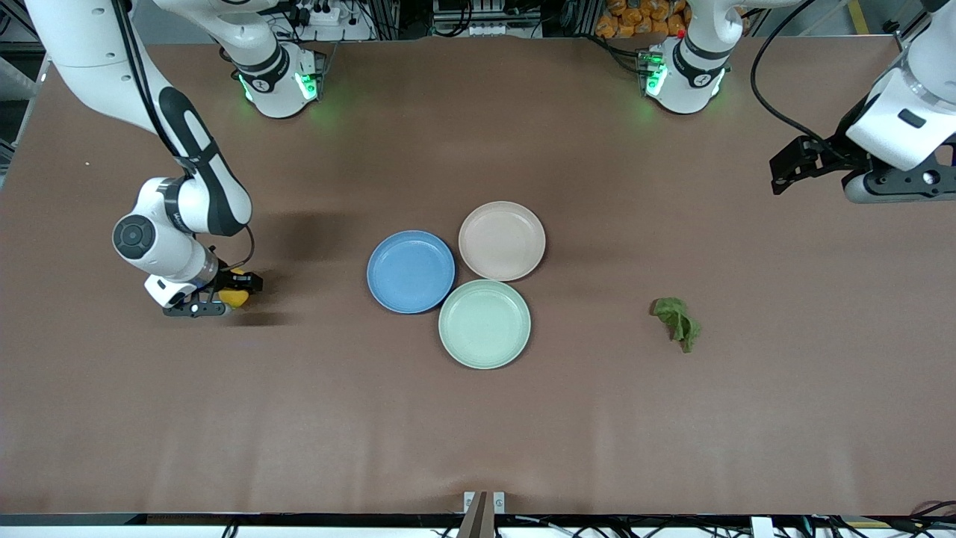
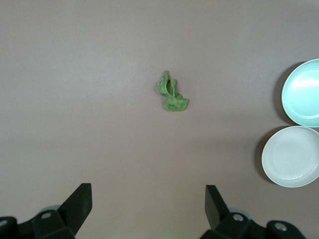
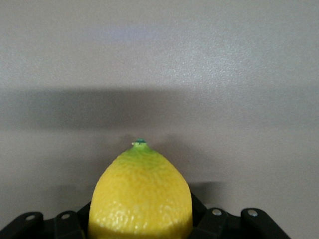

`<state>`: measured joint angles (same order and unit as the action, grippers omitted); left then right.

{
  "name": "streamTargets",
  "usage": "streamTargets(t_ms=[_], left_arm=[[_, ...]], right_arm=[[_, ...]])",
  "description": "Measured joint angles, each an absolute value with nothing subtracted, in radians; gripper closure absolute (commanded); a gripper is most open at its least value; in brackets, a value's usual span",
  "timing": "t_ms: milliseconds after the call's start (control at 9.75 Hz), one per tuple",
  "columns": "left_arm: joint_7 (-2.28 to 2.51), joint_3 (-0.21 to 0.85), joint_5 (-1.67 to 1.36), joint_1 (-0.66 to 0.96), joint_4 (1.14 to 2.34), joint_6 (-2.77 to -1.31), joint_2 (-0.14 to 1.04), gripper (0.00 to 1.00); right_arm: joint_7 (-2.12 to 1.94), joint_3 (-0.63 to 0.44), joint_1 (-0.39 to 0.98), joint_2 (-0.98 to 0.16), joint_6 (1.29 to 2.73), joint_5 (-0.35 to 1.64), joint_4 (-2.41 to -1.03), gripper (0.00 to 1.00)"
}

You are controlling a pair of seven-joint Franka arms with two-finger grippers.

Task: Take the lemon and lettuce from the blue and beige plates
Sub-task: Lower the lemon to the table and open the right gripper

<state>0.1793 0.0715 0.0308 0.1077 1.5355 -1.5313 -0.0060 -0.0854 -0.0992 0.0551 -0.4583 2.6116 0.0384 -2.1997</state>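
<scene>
Right jaws (image 1: 224, 299) pinch the lemon (image 1: 237, 298) low over bare table; left jaws (image 2: 148, 209) spread above the lettuce (image 2: 172, 92)

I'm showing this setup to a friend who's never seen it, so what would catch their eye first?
Probably the three bare plates clustered mid-table: the blue plate, the beige plate and a mint-green plate nearest the front camera. Next, the bright lemon clamped in the right gripper, low at the right arm's end of the table. The lettuce lies alone on the brown table toward the left arm's end, with the open left gripper high above that end.
</scene>
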Motion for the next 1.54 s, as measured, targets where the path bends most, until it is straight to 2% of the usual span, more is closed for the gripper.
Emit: streamTargets(t_ms=[103, 718, 821, 1128, 1231, 1538], left_arm=[[0.179, 0.071, 0.031, 0.108, 1.53, -1.529, -0.006, 0.0], [0.141, 0.071, 0.031, 0.108, 1.529, -1.528, -0.006, 0.0], [0.14, 0.071, 0.031, 0.108, 1.529, -1.528, -0.006, 0.0], [0.14, 0.076, 0.03, 0.108, 1.529, -1.528, -0.006, 0.0], [0.14, 0.077, 0.029, 0.108, 1.529, -1.528, -0.006, 0.0], [0.14, 0.076, 0.029, 0.105, 1.529, -1.527, -0.003, 0.0]], right_arm=[[-0.083, -0.099, 0.055, -0.462, 2.614, 0.038, -2.2, 0.0], [0.01, -0.096, 0.062, -0.463, 2.602, 0.038, -2.177, 0.0], [0.016, -0.096, 0.063, -0.462, 2.549, 0.038, -2.152, 0.0], [0.025, -0.096, 0.063, -0.452, 2.259, 0.038, -1.987, 0.0], [0.027, -0.096, 0.064, -0.449, 2.218, 0.038, -1.946, 0.0], [0.028, -0.096, 0.064, -0.436, 2.212, 0.037, -1.899, 0.0]])
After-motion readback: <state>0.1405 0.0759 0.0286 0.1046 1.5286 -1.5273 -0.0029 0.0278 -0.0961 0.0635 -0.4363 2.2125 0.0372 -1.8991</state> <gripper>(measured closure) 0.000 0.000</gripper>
